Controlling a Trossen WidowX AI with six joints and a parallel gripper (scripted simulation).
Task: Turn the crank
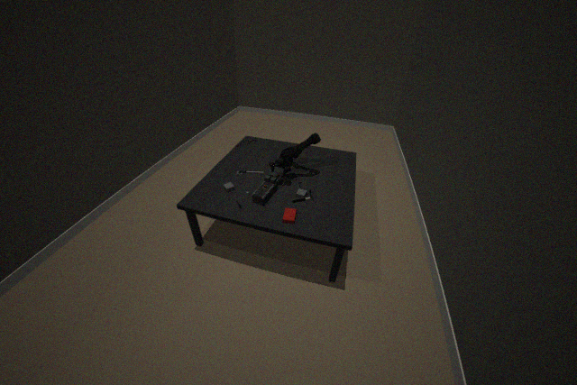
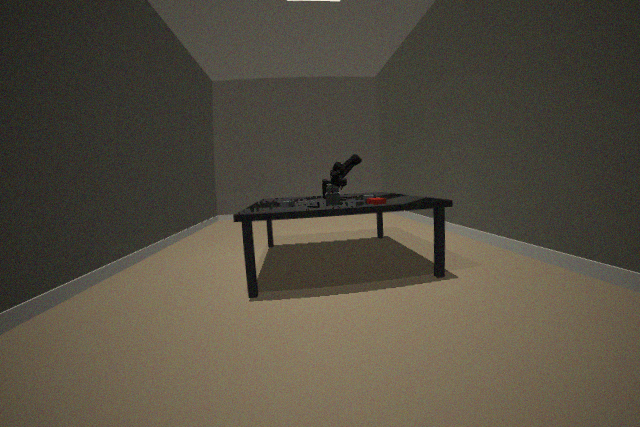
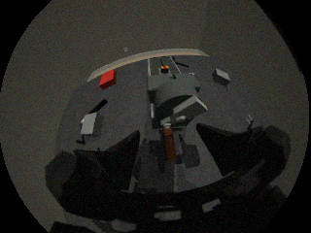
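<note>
The grey machine (image 1: 266, 190) (image 3: 175, 92) stands on the table, with its housing ahead of my gripper in the wrist view. The crank's orange-brown handle (image 3: 169, 146) stands out on my side of it. Beyond the housing, a small red and yellow spot (image 3: 164, 69) shows between the rails, where the slide's pointer is. It is too small and dark to tell whether the pointer is level with the brass marks. My gripper (image 3: 169, 130) is open and empty. In the wrist view the handle appears between its spread fingers; whether either touches it, I cannot tell.
A red block (image 1: 289, 215) (image 2: 376, 200) (image 3: 108, 79) lies on the table (image 1: 325, 226) (image 2: 341, 213). A grey box (image 1: 301, 192) (image 3: 91, 124) and a black bar (image 3: 98, 106) lie on the same side. Another grey block (image 1: 228, 186) (image 3: 221, 77) lies on the machine's other side.
</note>
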